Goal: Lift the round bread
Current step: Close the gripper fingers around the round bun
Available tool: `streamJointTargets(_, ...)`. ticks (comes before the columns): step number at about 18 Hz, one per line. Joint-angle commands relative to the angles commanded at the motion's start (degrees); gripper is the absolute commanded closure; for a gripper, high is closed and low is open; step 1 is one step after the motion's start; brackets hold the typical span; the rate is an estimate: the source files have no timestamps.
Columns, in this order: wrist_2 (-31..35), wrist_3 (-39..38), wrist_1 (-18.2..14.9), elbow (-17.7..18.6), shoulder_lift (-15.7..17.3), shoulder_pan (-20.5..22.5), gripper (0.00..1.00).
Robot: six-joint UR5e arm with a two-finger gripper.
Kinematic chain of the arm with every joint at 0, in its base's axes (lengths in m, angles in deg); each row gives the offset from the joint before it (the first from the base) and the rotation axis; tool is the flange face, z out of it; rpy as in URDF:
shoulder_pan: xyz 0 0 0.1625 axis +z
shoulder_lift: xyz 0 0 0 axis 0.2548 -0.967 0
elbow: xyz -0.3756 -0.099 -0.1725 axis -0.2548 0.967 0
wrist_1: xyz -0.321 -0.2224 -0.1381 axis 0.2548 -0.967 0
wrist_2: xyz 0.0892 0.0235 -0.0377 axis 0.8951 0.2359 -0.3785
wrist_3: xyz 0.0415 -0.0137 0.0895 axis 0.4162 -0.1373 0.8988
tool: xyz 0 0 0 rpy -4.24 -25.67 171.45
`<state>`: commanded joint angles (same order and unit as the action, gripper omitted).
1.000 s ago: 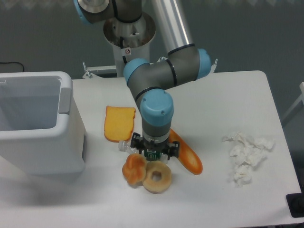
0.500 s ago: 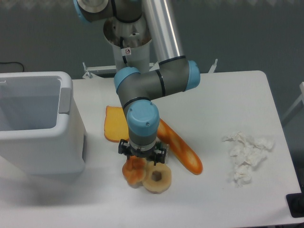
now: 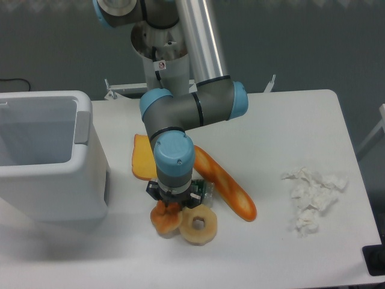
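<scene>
The round bread is a glossy orange-brown knotted bun on the white table, near the front edge. Most of it shows; only its back edge is hidden under my gripper. My gripper points straight down right over the bun, its fingers low at the bun's top. The fingers are visible below the wrist, and the jaws are partly closed. A pale ring-shaped bagel touches the bun on its right side.
A long orange baguette lies diagonally just right of the gripper. A toast slice lies behind it, partly hidden by the arm. A large white bin stands at the left. Crumpled white paper lies at the right.
My arm has moved left and down, from above the bagel to directly over the round bread. The bun is now covered only at its back edge. It has shifted slightly to the left; nothing else moved.
</scene>
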<state>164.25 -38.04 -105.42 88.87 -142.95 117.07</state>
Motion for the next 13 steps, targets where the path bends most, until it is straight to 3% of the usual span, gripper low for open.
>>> streamJointTargets(1, 0.1, -0.2, 0.0, 0.0, 0.0, 0.0, 0.91)
streamJointTargets(2, 0.1, -0.3, -0.1, -0.1, 0.0, -0.1, 1.0)
streamJointTargets(3, 0.1, -0.3, -0.1, -0.1, -0.2, -0.1, 0.96)
streamJointTargets(6, 0.1, 0.3, 0.0, -0.8, -1.0, -0.3, 0.5)
streamJointTargets(7, 0.1, 0.3, 0.0, -1.2, -1.1, -0.4, 0.22)
streamJointTargets(8, 0.1, 0.2, 0.0, -1.5, -1.2, -0.3, 0.11)
streamJointTargets(10, 0.1, 0.0, 0.0, -1.9, -1.6, -0.3, 0.01)
streamJointTargets(13, 0.2, -0.1, 0.0, -2.0, -1.6, 0.1, 0.0)
